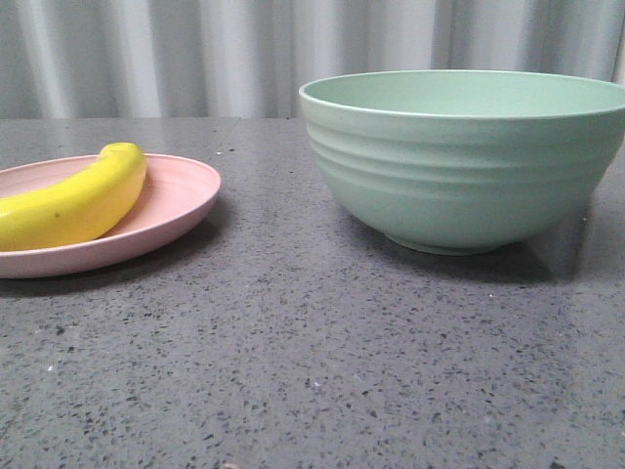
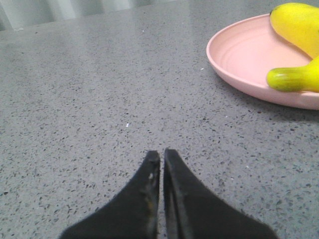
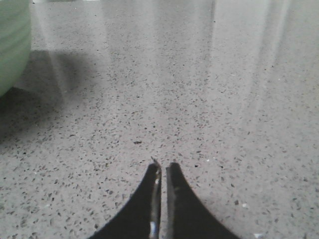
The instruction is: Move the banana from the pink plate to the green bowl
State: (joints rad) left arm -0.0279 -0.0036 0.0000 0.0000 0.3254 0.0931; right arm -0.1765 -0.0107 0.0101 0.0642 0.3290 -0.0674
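Both grippers, left gripper (image 2: pixel 161 155) and right gripper (image 3: pixel 162 167), are clenched on nothing. At left in the front view, the banana (image 1: pixel 73 203) lies on the pink plate (image 1: pixel 181 200), well apart from the green bowl (image 1: pixel 459 166). It looks light, stiff and slippery; gripping its thick middle seems safest.

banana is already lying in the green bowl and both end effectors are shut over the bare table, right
Not quite. The banana lies on the pink plate, not in the green bowl, as the front view shows. The rest holds: the left end effector and right end effector are shut over the table.
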